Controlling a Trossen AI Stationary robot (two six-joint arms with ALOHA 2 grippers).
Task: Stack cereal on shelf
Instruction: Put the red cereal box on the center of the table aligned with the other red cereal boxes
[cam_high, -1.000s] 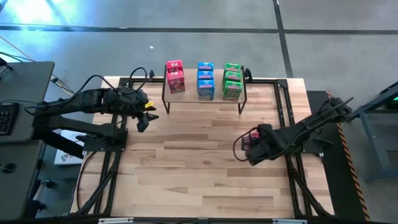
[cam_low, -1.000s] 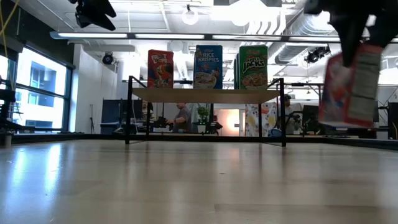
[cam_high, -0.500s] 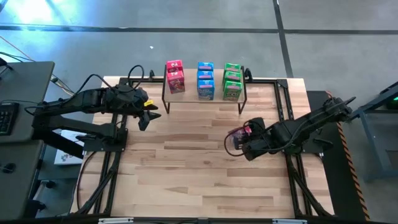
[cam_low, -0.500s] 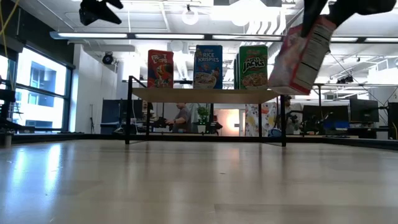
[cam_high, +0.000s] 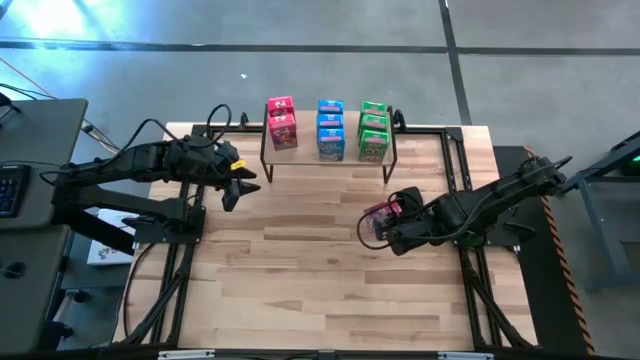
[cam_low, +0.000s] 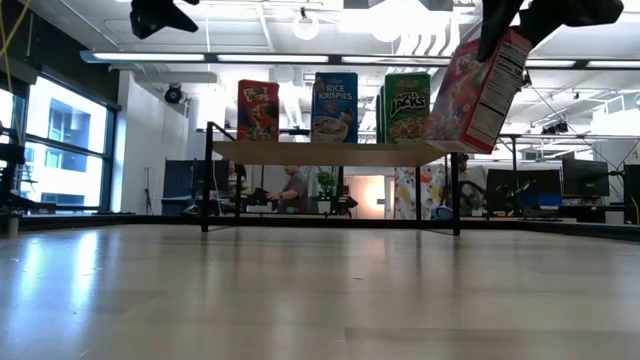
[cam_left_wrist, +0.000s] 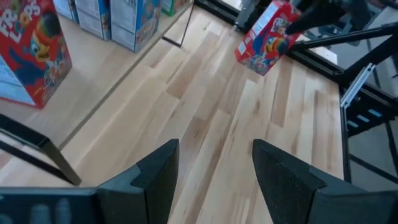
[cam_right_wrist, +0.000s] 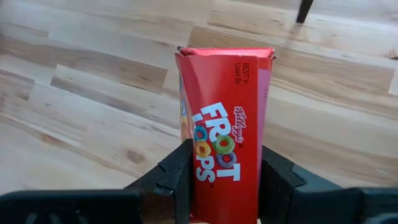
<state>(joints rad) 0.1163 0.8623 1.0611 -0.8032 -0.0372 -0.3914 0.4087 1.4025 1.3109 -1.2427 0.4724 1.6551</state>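
Desk (cam_high: 320, 270) — pale wood planks, smooth, with a soft sheen in the low view. Shelf (cam_low: 330, 152): light wood top, thin matt black metal legs. Red-pink cereal box (cam_right_wrist: 225, 146) — printed cardboard, slightly glossy, top flap creased. Right tool (cam_right_wrist: 224, 186) fingers (cam_right_wrist: 177, 180): matt black plastic.

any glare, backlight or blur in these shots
Low view: bright ceiling lights and a window backlight it, so the shelf legs read dark and the table shows sheen. Right wrist view: the red box in the right tool is sharp. High view: even light, but strong glare on the floor at the top left corner.
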